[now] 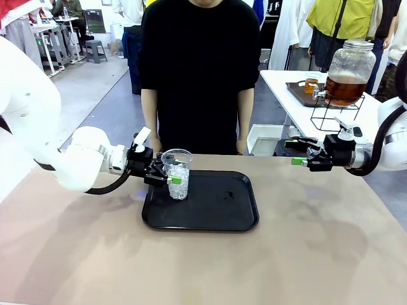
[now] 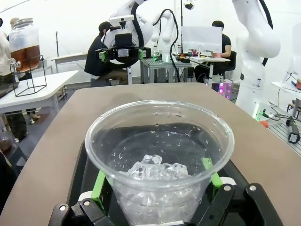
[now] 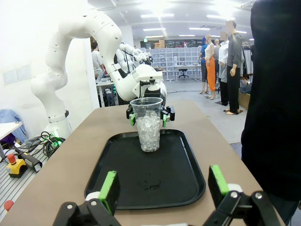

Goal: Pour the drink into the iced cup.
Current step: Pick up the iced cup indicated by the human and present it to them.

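Observation:
The iced cup [image 1: 178, 166], a clear plastic cup part-filled with ice, stands upright at the left end of the black tray [image 1: 216, 219]. My left gripper [image 1: 173, 176] reaches in from the left and is open, with its green pads [image 2: 98, 186] close on either side of the cup [image 2: 160, 155]. My right gripper [image 1: 294, 152] hangs open and empty over the table's far right edge, facing the cup [image 3: 149, 127] across the tray. The drink [image 1: 343, 89], amber-brown, fills the lower part of a large glass jar [image 1: 350, 60] with a tap, on a wire stand on the white side table.
A person in black [image 1: 197, 70] stands at the far edge, arms down. The side table [image 1: 299, 108] at back right also carries a small glass of amber liquid [image 1: 311, 82] on a dark tray. Bare tabletop lies in front of and to the right of the black tray.

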